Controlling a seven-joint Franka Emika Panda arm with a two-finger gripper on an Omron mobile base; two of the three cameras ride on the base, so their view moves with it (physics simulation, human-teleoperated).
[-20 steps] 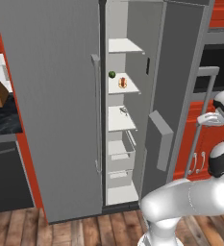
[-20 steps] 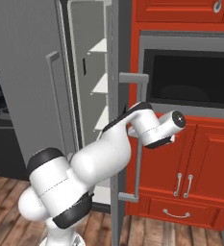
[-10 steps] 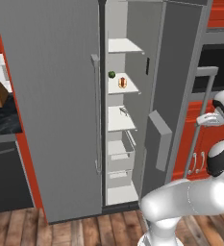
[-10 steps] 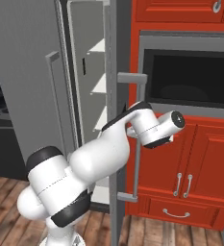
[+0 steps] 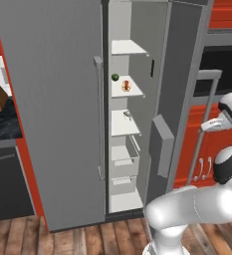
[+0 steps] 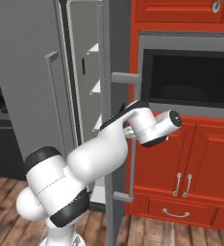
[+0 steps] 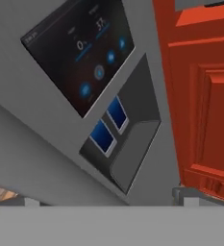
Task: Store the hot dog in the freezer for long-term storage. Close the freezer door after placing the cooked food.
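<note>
Freezer point(image 5: 125, 149) stands open in the tall grey fridge, white shelves and clear drawers showing. Freezer door point(image 5: 179, 99) is swung wide toward the red cabinets point(image 6: 200, 158). Hot dog point(image 5: 126, 85) lies on an upper shelf. Whether the gripper is open or closed cannot be told; the hand view faces the door's black dispenser recess point(image 7: 125, 144).

Both base views look forward at the open freezer door point(image 5: 179, 99) — hand view sits close against its outer face.

Digits "0" and "37" on the freezer door point(image 7: 46, 144) display panel point(image 7: 80, 53)
</note>
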